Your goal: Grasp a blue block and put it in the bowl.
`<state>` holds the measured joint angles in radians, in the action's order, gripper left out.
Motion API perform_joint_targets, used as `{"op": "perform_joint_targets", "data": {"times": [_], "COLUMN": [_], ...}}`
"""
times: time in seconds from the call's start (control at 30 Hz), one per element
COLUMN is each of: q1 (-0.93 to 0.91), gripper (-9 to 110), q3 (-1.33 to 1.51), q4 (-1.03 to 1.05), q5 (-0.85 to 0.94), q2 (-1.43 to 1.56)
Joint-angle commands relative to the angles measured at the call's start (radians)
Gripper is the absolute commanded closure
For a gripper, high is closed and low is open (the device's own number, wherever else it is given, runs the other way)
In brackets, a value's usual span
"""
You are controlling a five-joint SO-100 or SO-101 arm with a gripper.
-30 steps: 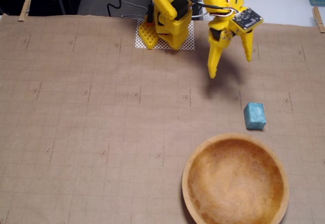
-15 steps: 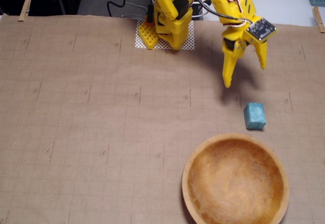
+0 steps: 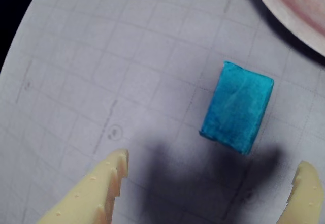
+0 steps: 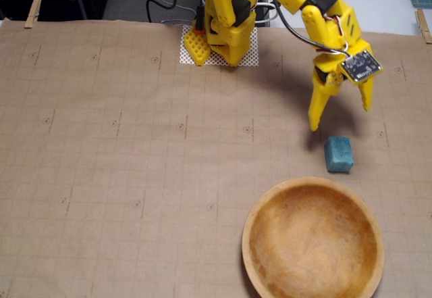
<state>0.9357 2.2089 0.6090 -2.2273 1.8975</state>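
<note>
Teal-blue and rough like foam, the blue block (image 4: 338, 153) lies flat on the brown gridded paper (image 4: 135, 163), just off the rim of the wooden bowl (image 4: 313, 240) at about its 1 o'clock in the fixed view. Nothing lies between the two. At 12 o'clock from the block hangs the yellow gripper (image 4: 340, 117), fingers spread wide and pointing down. In the wrist view both fingertips (image 3: 114, 170) flank the block (image 3: 237, 107) without touching it.
</note>
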Motion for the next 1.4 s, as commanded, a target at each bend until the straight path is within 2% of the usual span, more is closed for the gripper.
{"op": "perform_joint_targets", "data": {"times": [0.0,0.37,1.37], "q1": [-0.029,-0.095,-0.087], "gripper": [61,61,61], "q3": [-0.11,-0.207,-0.327], "q4": [-0.017,-0.018,-0.018], "q5": [-0.009,-0.023,-0.014], "q2": [-0.02,-0.181,-0.439]}}
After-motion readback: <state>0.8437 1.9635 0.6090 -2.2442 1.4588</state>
